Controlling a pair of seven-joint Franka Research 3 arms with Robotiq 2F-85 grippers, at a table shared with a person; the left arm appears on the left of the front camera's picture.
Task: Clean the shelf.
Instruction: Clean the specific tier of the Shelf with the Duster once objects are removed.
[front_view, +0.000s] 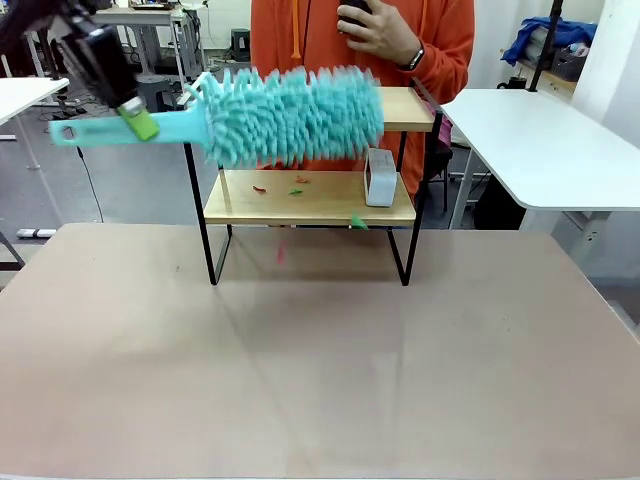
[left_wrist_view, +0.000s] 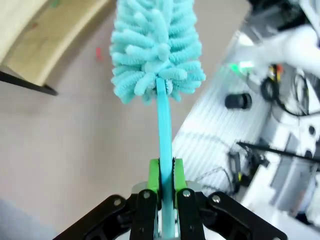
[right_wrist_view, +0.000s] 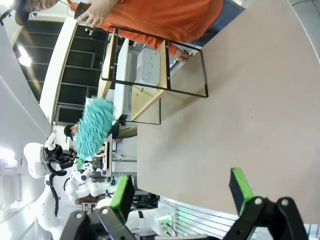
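Front view: your left gripper (front_view: 135, 112) is up at the left, pinching the handle (front_view: 180, 128) of a fluffy blue duster (front_view: 295, 115). Its head is in front of the shelf (front_view: 405, 108), at the far middle of the table (front_view: 320, 380). Tiny red and green bits (front_view: 295, 188), maybe scraps, lie on the lower board (front_view: 240, 208).

Left wrist view: green pads (left_wrist_view: 153, 175) squeeze the handle.

Right wrist view: your right gripper (right_wrist_view: 181, 187) is spread wide, holding nothing.

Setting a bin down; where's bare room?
Bare: the near half of the table, this side of the shelf legs. Crowded: its lower board, with scraps left of centre and a grey box at its right end; the duster in the left claw hangs before the top board.
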